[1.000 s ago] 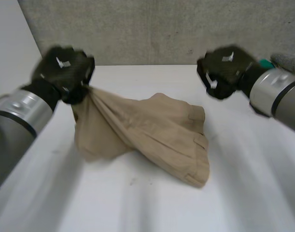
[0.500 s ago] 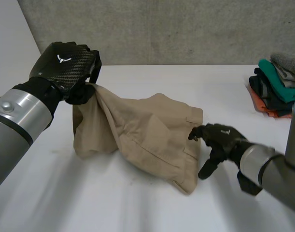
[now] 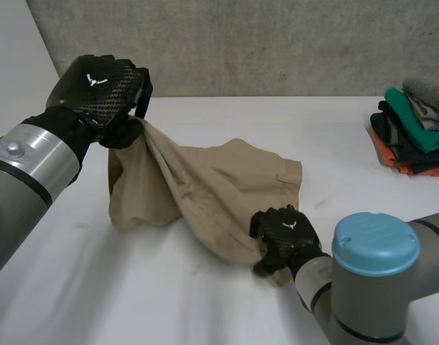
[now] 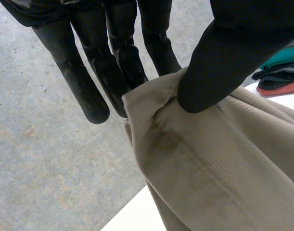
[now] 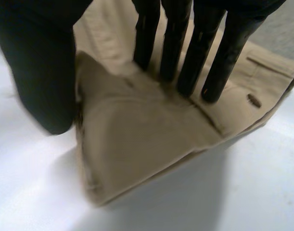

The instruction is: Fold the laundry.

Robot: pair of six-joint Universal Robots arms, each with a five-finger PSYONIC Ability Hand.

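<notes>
Tan shorts [image 3: 219, 183] lie bunched on the white table [image 3: 169, 302]. My left hand [image 3: 97, 86] is raised over the table's far left and holds one corner of them up, so the cloth hangs in a taut slope down to the table. In the left wrist view the thumb [image 4: 223, 62] pinches that corner of the shorts [image 4: 204, 163] against the fingers. My right hand [image 3: 284, 233] sits on the near right corner of the shorts [image 5: 142, 139]. Its straight fingers [image 5: 185, 53] press on the cloth near a pocket, and its thumb [image 5: 41, 72] stands apart beside the edge.
A stack of folded clothes [image 3: 413, 129] in teal, dark, grey and orange sits at the table's far right edge. A grey wall [image 3: 262, 43] runs behind the table. Bare tabletop lies in front of the shorts.
My right hand has come down from the far right to the near right corner of the shorts and now rests on it. The left hand still holds its corner up, almost unmoved.
</notes>
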